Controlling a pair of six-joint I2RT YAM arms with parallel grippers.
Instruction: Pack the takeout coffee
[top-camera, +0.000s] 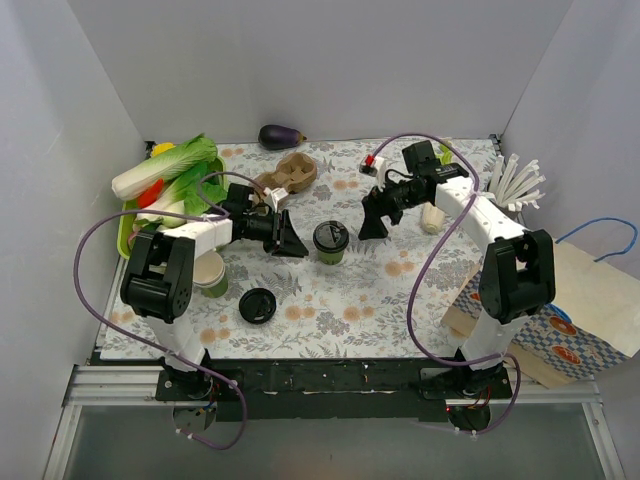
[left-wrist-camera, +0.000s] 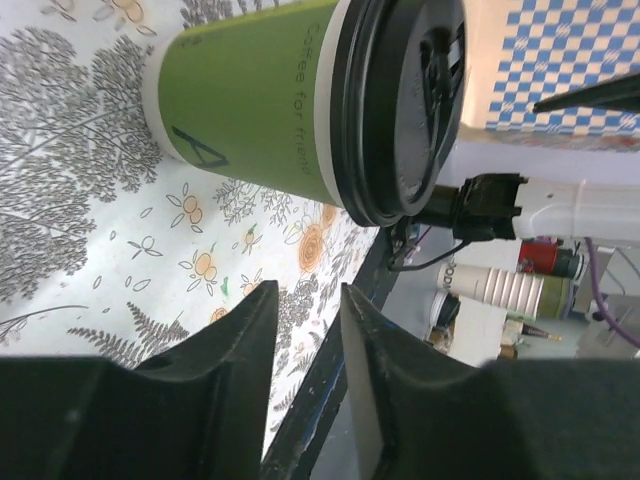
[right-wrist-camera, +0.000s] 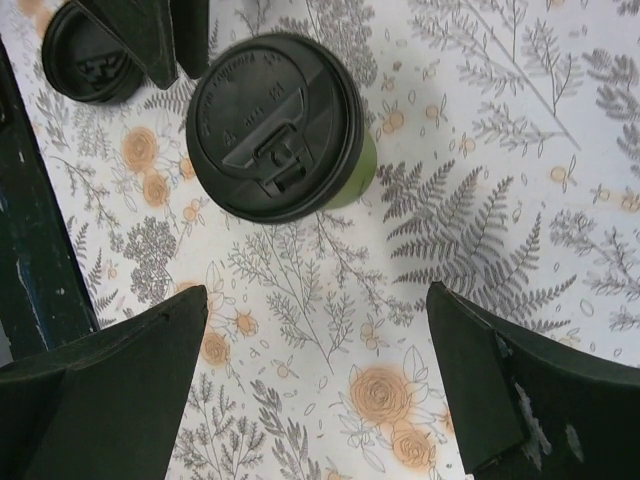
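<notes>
Takeout coffee (top-camera: 331, 240) upright near the middle of the flowered tabletop (top-camera: 400, 310), black lid on, gripped by nothing. Just beside it at 9 o'clock, left claw (top-camera: 290, 240) — jaws parted only narrowly, empty. Near at 1 o'clock, right claw (top-camera: 372, 222) spread wide, empty too. Loose black lid (top-camera: 257, 305) at 8 o'clock; cardboard cup carrier (top-camera: 290, 175) at 11. Packing not yet begun, by the look of it — grasp, lift and placing all left. Hard to tell where to pack: carrier, or blue-checked paper bag (top-camera: 560, 340), cut off at 4 o'clock.
</notes>
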